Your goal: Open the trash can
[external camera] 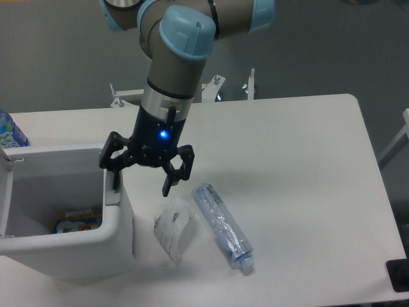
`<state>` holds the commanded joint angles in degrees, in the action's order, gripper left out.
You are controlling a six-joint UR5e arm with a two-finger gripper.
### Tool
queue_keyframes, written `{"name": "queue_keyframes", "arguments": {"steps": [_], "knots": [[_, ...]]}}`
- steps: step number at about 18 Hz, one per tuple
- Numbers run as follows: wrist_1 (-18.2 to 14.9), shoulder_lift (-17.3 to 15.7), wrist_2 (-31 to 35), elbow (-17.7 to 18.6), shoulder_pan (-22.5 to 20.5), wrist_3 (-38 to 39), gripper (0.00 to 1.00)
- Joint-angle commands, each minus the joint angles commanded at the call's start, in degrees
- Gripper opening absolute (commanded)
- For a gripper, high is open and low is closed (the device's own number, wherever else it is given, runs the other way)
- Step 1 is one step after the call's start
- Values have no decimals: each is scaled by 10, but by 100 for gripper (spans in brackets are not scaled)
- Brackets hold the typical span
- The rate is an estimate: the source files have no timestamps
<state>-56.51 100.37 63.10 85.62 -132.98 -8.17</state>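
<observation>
- The claw (142, 181) hangs from the arm (171, 77) pointing down, its two black fingers spread apart with nothing between them; a blue light glows on the black body just above.
- One finger (115, 178) sits at the right rim of the trash can, its tip low against the inner side of that wall or right at it; whether it touches is hard to tell. The other finger (170, 181) hangs outside the bin, above the surface.
- The trash can (77, 252) is at the lower left, directly left of and below the claw. It is a large white box with rounded corners, and its top is open so the inside shows.
- Part of the lid (5, 185) seems to stand upright along the bin's left edge, cut off by the frame.
- At the bottom of the bin lies a colourful packet (75, 221), partly hidden by the front wall.
- Just right of the bin, below the outer finger, a crumpled clear wrapper (172, 231) lies on the white surface (294, 160).
- Beside the wrapper to the right lies a clear plastic bottle (223, 226) on its side, cap end toward the front edge.
- Another bottle with a blue label (9, 131) peeks in at the far left, behind the bin.
- Metal brackets (211, 88) stand beyond the far edge of the surface.
</observation>
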Motion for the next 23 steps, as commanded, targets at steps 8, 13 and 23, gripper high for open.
{"name": "queue_keyframes", "arguments": {"steps": [8, 13, 23], "knots": [[3, 3, 126, -58, -81, -2, 100], [15, 4, 135, -66, -153, -77, 100], [-11, 8, 288, -28, -176, -302, 100]]}}
